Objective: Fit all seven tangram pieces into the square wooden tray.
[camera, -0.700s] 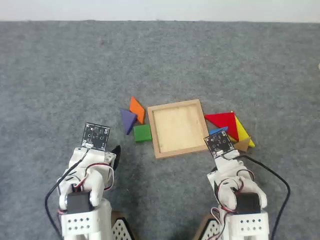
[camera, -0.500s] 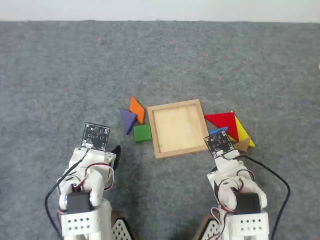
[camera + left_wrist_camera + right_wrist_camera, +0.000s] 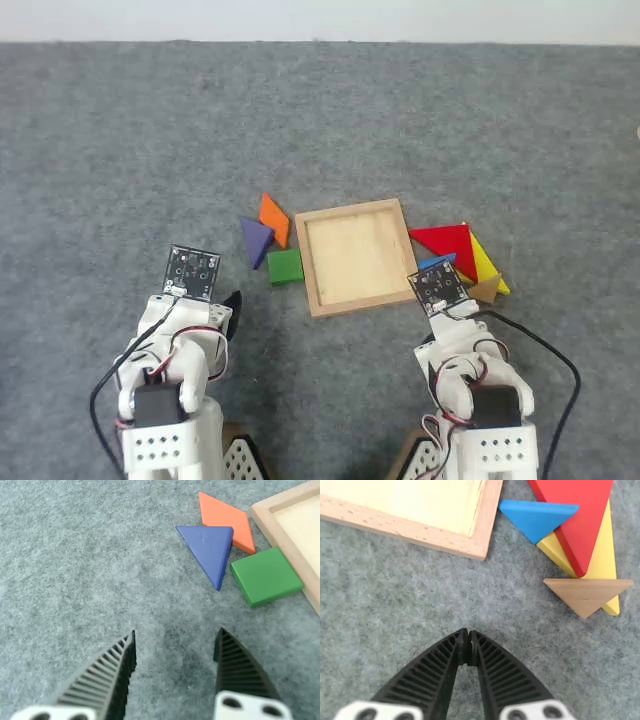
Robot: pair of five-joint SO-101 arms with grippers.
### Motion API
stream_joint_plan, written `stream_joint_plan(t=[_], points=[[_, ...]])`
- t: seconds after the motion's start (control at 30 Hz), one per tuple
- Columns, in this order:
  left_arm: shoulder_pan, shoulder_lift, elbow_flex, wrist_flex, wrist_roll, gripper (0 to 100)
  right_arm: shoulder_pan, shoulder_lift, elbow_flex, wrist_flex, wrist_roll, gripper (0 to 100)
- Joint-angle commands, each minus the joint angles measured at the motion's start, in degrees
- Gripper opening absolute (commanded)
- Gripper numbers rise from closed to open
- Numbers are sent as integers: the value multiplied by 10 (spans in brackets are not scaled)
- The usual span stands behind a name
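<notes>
— What is the left gripper (image 3: pixel 177 631) doing?
— Its jaws stand wide apart above the grey mat (image 3: pixel 75 570).
— And the pieces?
— Farther off, a blue triangle (image 3: pixel 210 547) lies against an orange parallelogram (image 3: pixel 225 515), its tip near a green square (image 3: pixel 266 576). The square sits just beside the wooden tray (image 3: pixel 280 522) rim

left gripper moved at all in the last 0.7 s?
No. In the high view the left gripper sits at the same offset from the green square and the wooden tray as before.
</notes>
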Motion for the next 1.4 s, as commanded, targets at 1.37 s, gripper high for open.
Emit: stream_joint_plan(t=[1.37], points=[[7, -12, -5, 4, -9, 248, 103, 73, -190, 4, 230, 142]])
